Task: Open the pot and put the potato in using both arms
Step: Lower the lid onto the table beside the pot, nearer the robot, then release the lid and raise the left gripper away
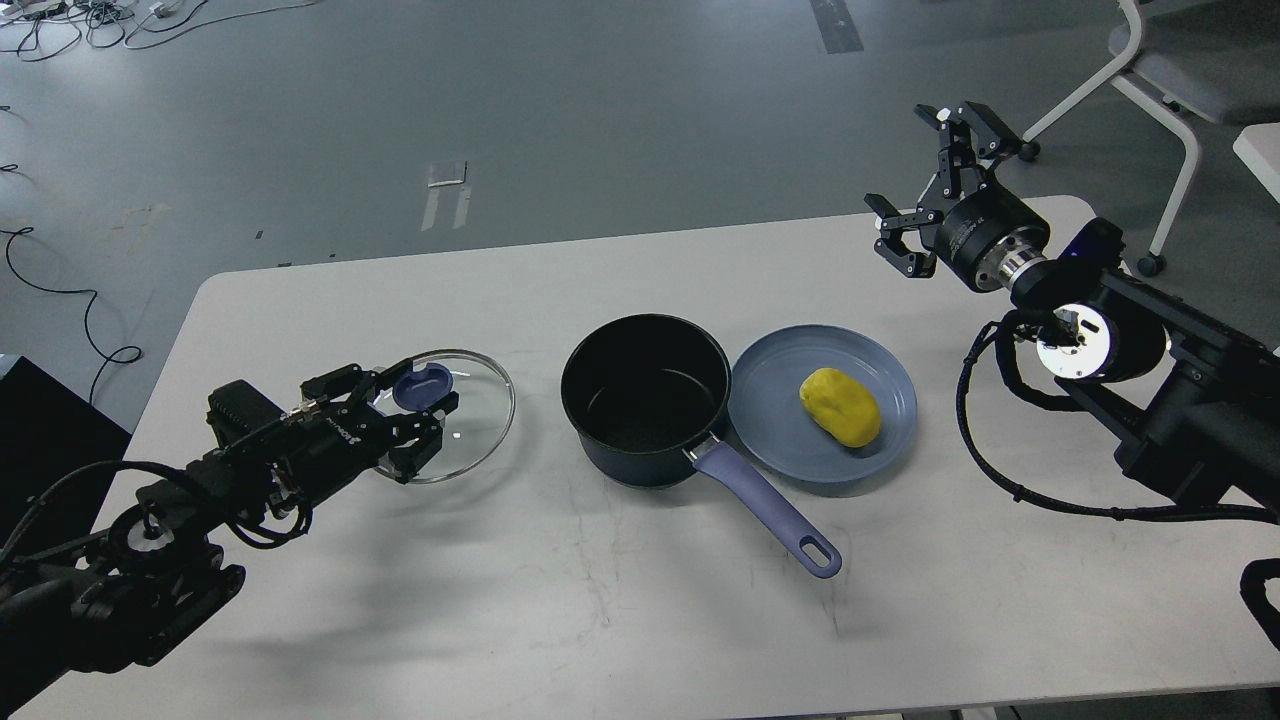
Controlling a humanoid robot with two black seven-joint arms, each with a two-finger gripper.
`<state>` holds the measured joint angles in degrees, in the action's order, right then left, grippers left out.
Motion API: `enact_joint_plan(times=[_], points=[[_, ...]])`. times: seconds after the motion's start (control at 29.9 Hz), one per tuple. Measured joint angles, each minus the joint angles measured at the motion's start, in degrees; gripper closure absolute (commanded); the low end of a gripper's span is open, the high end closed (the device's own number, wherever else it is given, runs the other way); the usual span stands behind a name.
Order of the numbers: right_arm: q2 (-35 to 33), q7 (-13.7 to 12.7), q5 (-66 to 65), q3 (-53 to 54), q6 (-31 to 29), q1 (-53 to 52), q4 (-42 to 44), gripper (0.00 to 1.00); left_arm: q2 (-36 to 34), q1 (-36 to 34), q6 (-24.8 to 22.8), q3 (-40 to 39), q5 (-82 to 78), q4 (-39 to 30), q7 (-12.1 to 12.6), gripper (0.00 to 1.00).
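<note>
Pot sits at centre of the frame on the white table, uncovered, black inside showing. Its lavender-blue handle runs toward the lower right, hole at the far end.

Glass lid is left of the pot, held up off the table by the left gripper and apart from the pot. Blue knob at its middle.

Left gripper comes in from the lower left and is over the lid. One finger reaches past the upper side of the knob, the other lies on the lower side. Fingers are closed on the knob, holding it.

Blue-grey plate is just right of the pot, its rim touching or nearly touching the pot wall. Potato lies on the plate, toward its right half, yellow, long axis slanting from upper left to lower right.

Right gripper is in the upper right of the frame, raised above the far right part of the table, well apart from plate and potato. Its two fingers stand wide apart, nothing between them. Right arm enters from the right edge, black cable looping beneath it.

Grey floor beyond the table; white chair legs in the upper right corner; loose cables at upper left.
</note>
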<state>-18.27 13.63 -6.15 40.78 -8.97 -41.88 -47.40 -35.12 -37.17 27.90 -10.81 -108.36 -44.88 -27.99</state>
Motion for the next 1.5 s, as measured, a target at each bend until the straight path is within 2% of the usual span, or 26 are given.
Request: enact_joint_plan(times=[0.2, 0.43, 0.6, 0.9, 0.94, 0.97, 1.3, 1.5], points=[[0.1, 0.0, 0.0, -0.1, 0.4, 0.0, 0.0, 0.00, 1.3, 1.1, 0.1, 0.0, 0.0, 0.1, 0.0, 0.56], [0.0, 0.0, 0.0, -0.1, 0.4, 0.2, 0.0, 0.00, 2.5, 1.7, 0.1, 0.0, 0.5, 0.1, 0.0, 0.48], [0.0, 0.0, 0.0, -0.1, 0.5, 0.2, 0.0, 0.00, 3.3, 2.1, 0.1, 0.0, 2.0, 0.1, 0.0, 0.33], [0.0, 0.1, 0.0, -0.1, 1.2, 0.7, 0.0, 0.00, 3.6, 3.3, 0.1, 0.0, 2.9, 0.0, 0.0, 0.17], [0.0, 0.1, 0.0, -0.1, 1.2, 0.7, 0.0, 0.00, 3.7, 3.5, 0.1, 0.0, 2.9, 0.0, 0.0, 0.12], [0.0, 0.1, 0.0, -0.1, 1.2, 0.7, 0.0, 0.00, 3.7, 3.6, 0.1, 0.0, 2.9, 0.0, 0.0, 0.02], [-0.2, 0.2, -0.3, -1.1, 1.0, 0.1, -0.4, 0.00, 3.4, 2.7, 0.1, -0.1, 12.0, -3.1, 0.0, 0.02], [-1.9, 0.3, -3.6, -2.6, 0.6, -0.7, -1.1, 0.00, 1.1, -3.5, 0.1, -0.3, 26.7, -8.9, 0.0, 0.02]])
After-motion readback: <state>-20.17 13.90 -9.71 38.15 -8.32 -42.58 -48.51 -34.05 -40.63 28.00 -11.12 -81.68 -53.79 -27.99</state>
